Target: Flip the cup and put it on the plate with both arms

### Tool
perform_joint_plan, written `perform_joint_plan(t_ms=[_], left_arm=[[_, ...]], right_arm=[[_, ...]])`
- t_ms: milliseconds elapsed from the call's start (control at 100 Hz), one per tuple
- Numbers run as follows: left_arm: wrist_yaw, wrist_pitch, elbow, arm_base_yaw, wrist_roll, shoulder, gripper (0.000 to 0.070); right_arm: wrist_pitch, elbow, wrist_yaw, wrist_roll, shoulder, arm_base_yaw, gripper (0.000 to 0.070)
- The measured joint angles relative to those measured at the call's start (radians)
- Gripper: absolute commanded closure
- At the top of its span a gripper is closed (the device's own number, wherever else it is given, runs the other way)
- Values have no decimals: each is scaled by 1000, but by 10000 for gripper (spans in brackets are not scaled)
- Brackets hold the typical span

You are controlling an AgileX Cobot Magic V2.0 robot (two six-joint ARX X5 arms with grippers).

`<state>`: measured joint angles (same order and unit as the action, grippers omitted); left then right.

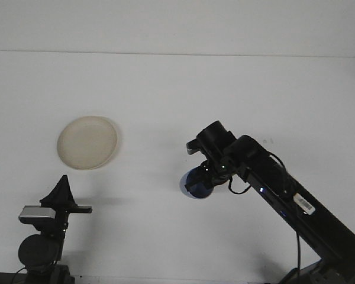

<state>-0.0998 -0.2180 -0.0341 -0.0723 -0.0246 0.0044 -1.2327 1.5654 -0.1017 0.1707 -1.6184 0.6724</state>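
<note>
Fingers of the right gripper (202,179) clamp the small blue plastic cup (193,184) at frame centre, above the white counter (177,94). It looks light, thin-walled and easily squashed; grip the wall gently. The left gripper (62,190) looks closed. A round cream plate (87,142) lies upper left.

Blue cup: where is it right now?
In the front view the blue cup is right of centre, held in the right claw, well right of and nearer than the plate.
</note>
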Motion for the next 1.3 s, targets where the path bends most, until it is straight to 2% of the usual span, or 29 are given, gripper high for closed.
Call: perform_joint_plan(t_ms=[190,890,960,1150,1230,1299], left_arm=[[0,0,0,0,0,0,689],[0,0,0,0,0,0,689],[0,0,0,0,0,0,689],[0,0,0,0,0,0,689],[0,0,0,0,0,0,689],[0,0,0,0,0,0,689]], right_arm=[[-28,4,27,-21,-83,35,699],[-31,5,28,-56,-190,43,691],[-32,5,28,-59,-201,43,636],[-31,6,27,-60,-202,51,327],[-31,7,27,-60,-202,52,257],[-32,7,27,-60,-202,52,238]])
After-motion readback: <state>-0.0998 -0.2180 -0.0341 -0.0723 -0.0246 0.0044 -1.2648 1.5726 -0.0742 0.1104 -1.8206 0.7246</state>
